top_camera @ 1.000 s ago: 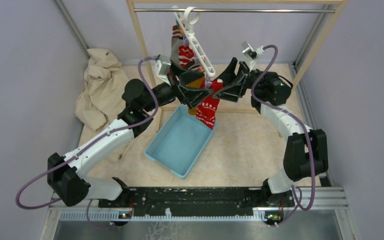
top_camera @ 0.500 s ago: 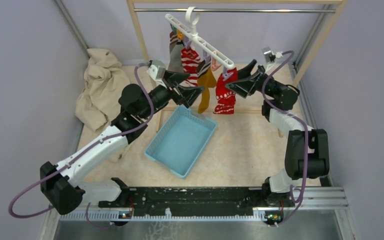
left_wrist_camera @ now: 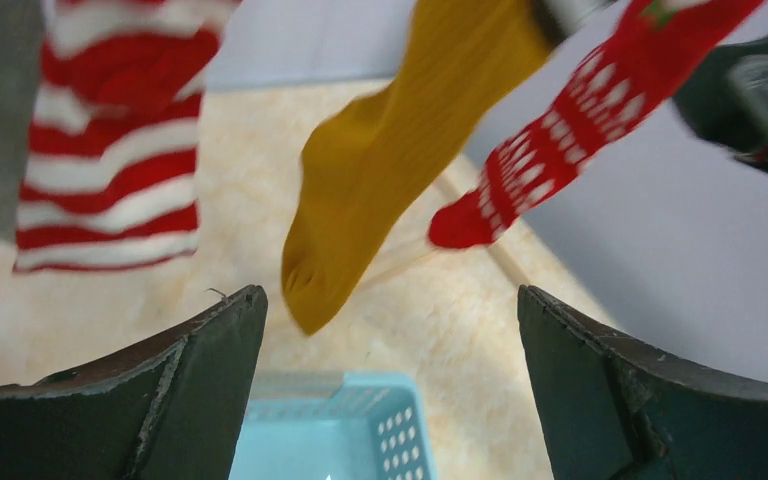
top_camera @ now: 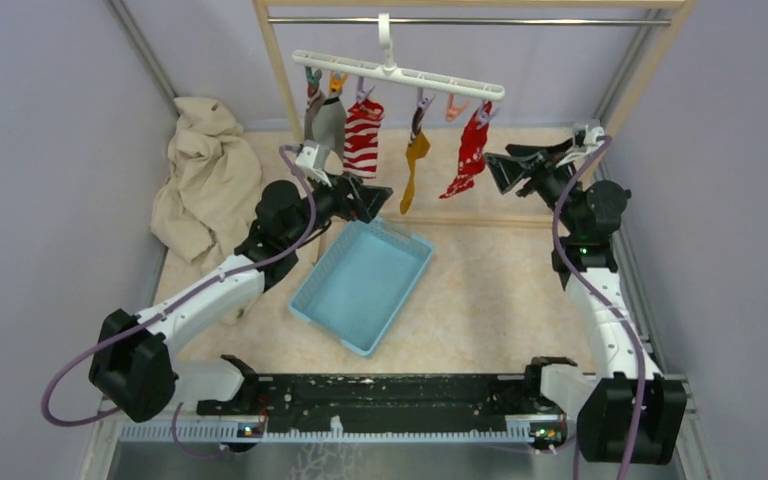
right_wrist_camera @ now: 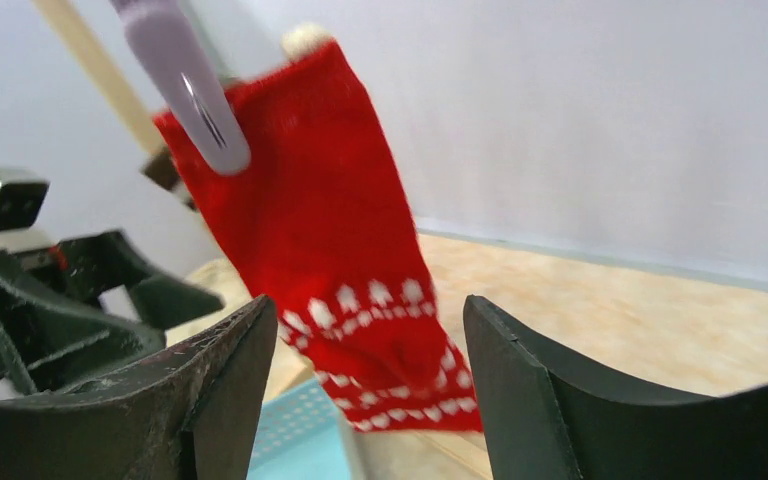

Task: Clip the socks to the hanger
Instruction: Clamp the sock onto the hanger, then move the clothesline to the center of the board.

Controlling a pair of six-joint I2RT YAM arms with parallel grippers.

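The white hanger (top_camera: 400,75) hangs level by its hook from the metal rail. From its pegs hang the mustard-yellow sock (top_camera: 415,160) (left_wrist_camera: 390,160) and the red sock with white patterned bands (top_camera: 468,150) (left_wrist_camera: 570,140) (right_wrist_camera: 330,240); a purple peg (right_wrist_camera: 185,85) grips the red one's top edge. My left gripper (top_camera: 375,200) (left_wrist_camera: 390,292) is open and empty, below and left of the mustard sock. To the right of the red sock, my right gripper (top_camera: 495,165) (right_wrist_camera: 370,300) stands open, apart from it.
A grey sock (top_camera: 320,120) and a red-and-white striped sock (top_camera: 363,135) hang at the hanger's left end. A light blue basket (top_camera: 360,285) lies on the floor below. A beige cloth pile (top_camera: 200,175) sits at the back left. The wooden rack's post (top_camera: 285,90) stands close behind my left gripper.
Both grippers have drawn back from the hanger, left to the left and right to the right. The right gripper opened. The hanger swung from steeply tilted to level, the socks now hanging free.
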